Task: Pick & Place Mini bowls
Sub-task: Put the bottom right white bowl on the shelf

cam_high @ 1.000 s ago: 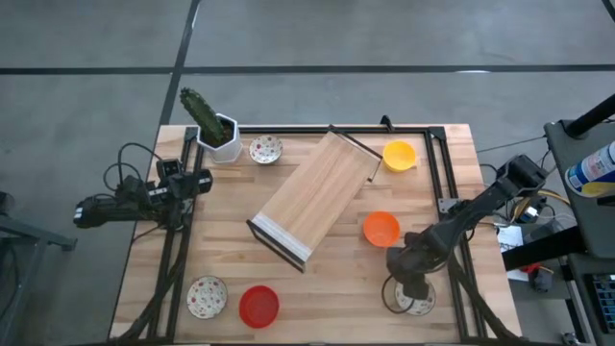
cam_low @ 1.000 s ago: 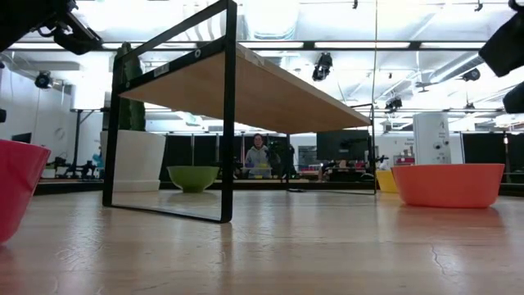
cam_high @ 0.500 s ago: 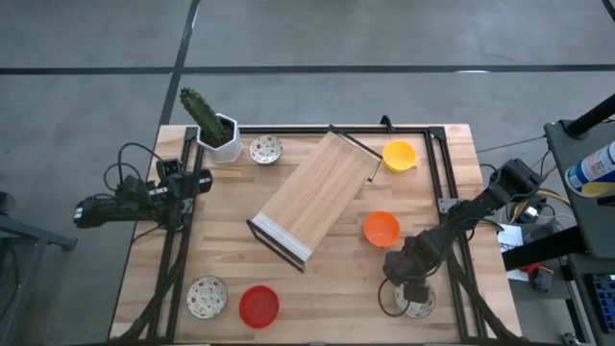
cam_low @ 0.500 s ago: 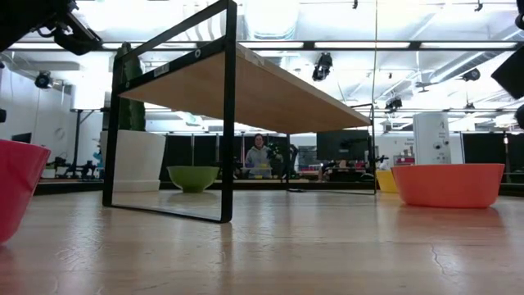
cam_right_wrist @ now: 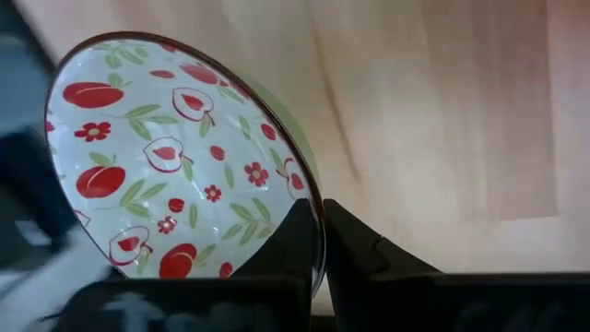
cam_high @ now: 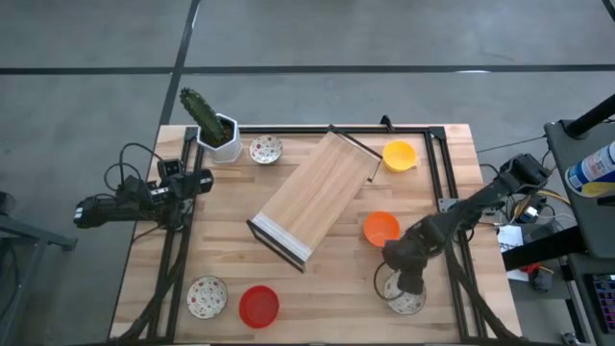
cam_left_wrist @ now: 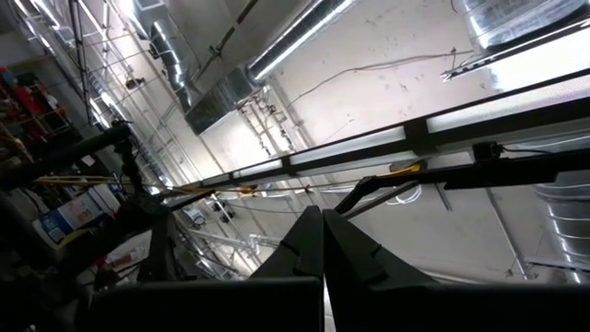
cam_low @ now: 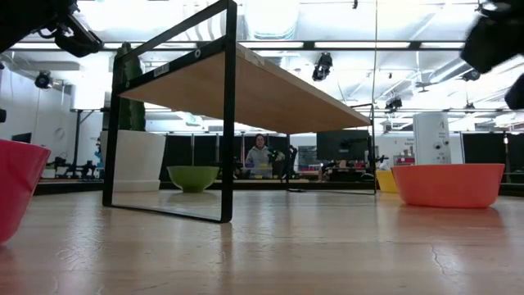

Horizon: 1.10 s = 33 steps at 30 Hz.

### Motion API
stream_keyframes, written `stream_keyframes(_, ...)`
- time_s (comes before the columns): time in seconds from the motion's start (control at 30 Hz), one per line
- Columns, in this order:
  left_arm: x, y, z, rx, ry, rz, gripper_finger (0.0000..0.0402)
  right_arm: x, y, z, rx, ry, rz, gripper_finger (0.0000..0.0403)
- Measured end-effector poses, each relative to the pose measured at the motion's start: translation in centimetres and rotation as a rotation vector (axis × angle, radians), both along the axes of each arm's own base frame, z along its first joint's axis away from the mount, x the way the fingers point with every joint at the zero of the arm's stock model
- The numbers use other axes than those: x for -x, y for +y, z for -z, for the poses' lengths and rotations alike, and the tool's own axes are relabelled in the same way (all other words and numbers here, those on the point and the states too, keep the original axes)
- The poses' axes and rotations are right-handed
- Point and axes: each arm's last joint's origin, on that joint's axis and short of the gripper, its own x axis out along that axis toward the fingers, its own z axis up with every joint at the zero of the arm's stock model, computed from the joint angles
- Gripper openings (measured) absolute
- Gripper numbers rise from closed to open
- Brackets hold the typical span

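Right gripper over near right part of worktop, jaws clamped on rim of patterned bowl, white inside with red fruit and flowers. Orange bowl just beside. Yellow bowl far right. Red bowl near edge. Left gripper at left side, jaws pressed together, grasping nothing.
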Motion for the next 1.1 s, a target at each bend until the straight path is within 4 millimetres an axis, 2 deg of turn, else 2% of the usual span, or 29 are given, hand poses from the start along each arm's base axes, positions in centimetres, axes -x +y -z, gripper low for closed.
stream_keyframes(0.13,-0.1,0.0,0.1,0.007,0.008,-0.009,0.0,-1.1,-1.7,-2.4,-0.093,-0.047,0.093,0.001)
stream_keyframes(0.3,-0.1,0.0,0.1,-0.009,0.019,-0.028,0.0,-2.8,-4.6,-5.7,-0.114,-0.098,0.235,0.0009)
stream_keyframes(0.53,-0.1,0.1,0.1,-0.001,0.019,-0.039,0.0,-5.0,-8.6,-10.6,-0.066,-0.097,0.303,0.0009)
stream_keyframes(0.73,-0.1,0.1,0.1,-0.001,0.019,-0.039,0.0,-6.5,-12.7,-14.1,0.105,-0.118,0.317,0.001)
stream_keyframes(0.93,-0.1,0.1,0.1,0.005,0.019,-0.045,0.0,-8.0,-18.0,-15.5,0.221,-0.134,0.354,0.0011)
stream_keyframes(1.1,-0.1,0.1,0.1,0.005,0.018,-0.045,0.0,-8.9,-22.5,-15.1,0.258,-0.139,0.384,0.0011)
